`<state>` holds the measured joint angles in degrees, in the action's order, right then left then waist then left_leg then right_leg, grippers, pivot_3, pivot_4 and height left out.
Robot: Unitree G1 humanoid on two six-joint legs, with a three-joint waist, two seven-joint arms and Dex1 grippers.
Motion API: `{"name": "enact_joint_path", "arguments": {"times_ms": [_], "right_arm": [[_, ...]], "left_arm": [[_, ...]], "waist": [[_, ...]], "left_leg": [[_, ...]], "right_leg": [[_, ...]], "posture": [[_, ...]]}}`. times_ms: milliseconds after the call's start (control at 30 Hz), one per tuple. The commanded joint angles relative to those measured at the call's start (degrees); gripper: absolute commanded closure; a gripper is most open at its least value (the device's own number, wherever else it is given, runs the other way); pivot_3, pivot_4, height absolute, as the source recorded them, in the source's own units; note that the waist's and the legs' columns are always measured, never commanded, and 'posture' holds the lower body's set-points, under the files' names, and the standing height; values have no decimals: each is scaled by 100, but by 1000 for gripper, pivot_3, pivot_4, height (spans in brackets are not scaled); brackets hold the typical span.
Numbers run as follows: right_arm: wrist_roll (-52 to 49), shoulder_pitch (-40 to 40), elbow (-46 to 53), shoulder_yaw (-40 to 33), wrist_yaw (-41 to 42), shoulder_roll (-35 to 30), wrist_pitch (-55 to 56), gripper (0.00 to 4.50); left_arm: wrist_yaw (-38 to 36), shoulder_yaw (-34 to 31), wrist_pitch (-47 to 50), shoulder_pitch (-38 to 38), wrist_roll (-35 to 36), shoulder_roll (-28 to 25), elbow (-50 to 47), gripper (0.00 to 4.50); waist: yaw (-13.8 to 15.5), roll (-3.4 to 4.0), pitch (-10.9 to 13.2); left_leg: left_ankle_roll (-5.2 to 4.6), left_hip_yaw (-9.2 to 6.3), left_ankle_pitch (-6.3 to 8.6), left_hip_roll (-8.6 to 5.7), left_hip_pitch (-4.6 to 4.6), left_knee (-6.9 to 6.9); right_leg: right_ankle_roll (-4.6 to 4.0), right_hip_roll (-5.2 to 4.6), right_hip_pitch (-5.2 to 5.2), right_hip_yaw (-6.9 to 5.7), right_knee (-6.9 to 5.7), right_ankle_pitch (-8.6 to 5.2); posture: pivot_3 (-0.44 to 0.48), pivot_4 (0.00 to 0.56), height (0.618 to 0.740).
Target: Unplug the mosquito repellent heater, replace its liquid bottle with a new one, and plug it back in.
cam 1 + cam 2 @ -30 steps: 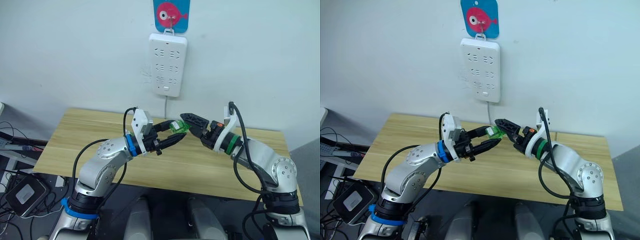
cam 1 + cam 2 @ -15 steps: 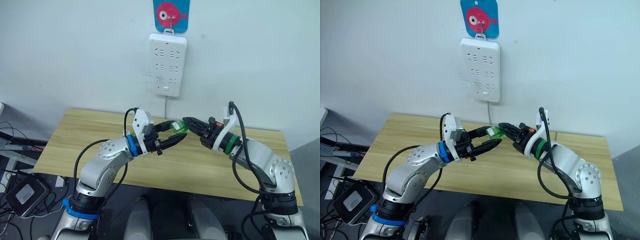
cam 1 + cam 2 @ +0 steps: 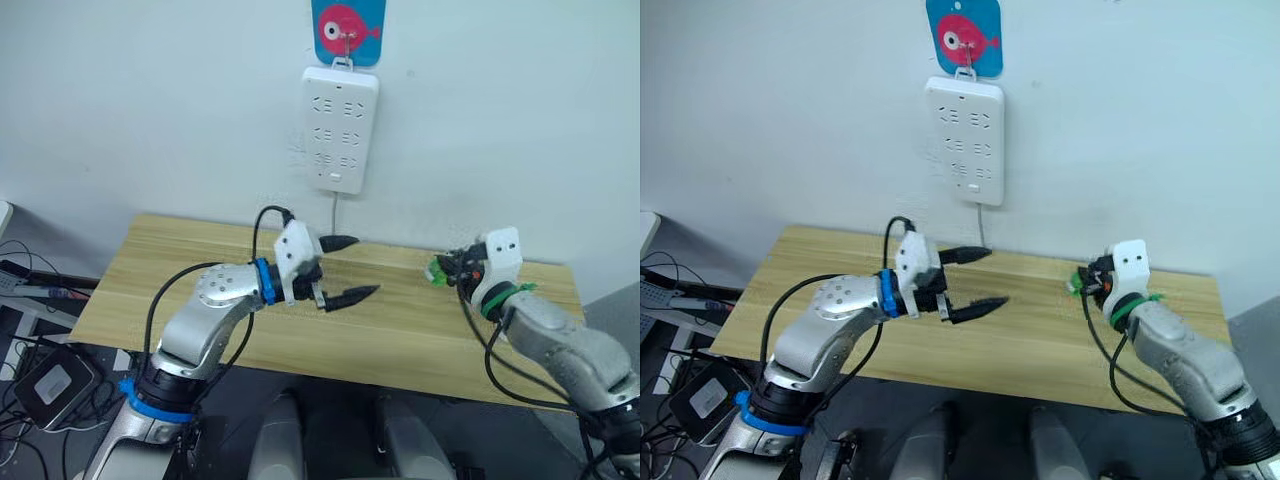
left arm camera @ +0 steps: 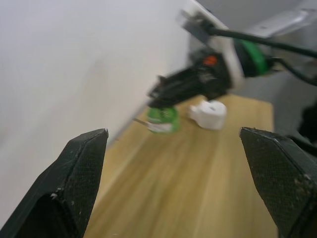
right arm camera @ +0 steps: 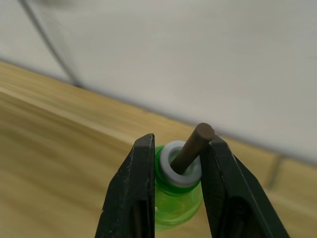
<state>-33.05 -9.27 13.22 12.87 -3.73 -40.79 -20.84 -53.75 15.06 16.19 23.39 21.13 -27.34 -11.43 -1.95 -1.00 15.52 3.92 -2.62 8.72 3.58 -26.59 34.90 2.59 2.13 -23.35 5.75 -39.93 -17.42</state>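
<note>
Our right gripper (image 5: 173,193) clamped on the small green liquid bottle (image 5: 178,198) at centre right, our left gripper (image 3: 343,268) wide open, empty, mid-frame.

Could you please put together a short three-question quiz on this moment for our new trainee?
1. True or false: the left gripper is shut on the green bottle.
2. Which gripper holds the green bottle by its neck? A) left B) right C) neither
3. Fill in: the white power strip hangs on the ____, above the table.

Key: 1 false, the left gripper is open with nothing between its fingers; 2 B; 3 wall.
</note>
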Motion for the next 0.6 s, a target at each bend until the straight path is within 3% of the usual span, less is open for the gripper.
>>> {"name": "enact_joint_path", "arguments": {"times_ms": [33,267,600], "right_arm": [[1355,61,-451,110,167,303,922,3657],[2375,77,-1459,-49,371,1146,1449,3657],[3115,94,-2582,-559,387,1704,1908,3657]], "left_arm": [[-329,109,-256,148,-66,57,50,0],[-470,112,-547,333,-269,257,405,0],[-466,29,-590,152,-331,219,305,0]], "waist": [[-3,0,0],[10,0,0],[11,1,0]], "left_leg": [[0,-1,0,0,0,0],[2,4,-1,-4,2,13],[2,1,-2,-2,6,12]], "right_leg": [[0,1,0,-1,-2,0],[1,-2,7,5,-3,1],[-7,-2,9,1,-8,5]], "posture": [[-14,271,740],[-10,272,740],[9,265,740]]}}
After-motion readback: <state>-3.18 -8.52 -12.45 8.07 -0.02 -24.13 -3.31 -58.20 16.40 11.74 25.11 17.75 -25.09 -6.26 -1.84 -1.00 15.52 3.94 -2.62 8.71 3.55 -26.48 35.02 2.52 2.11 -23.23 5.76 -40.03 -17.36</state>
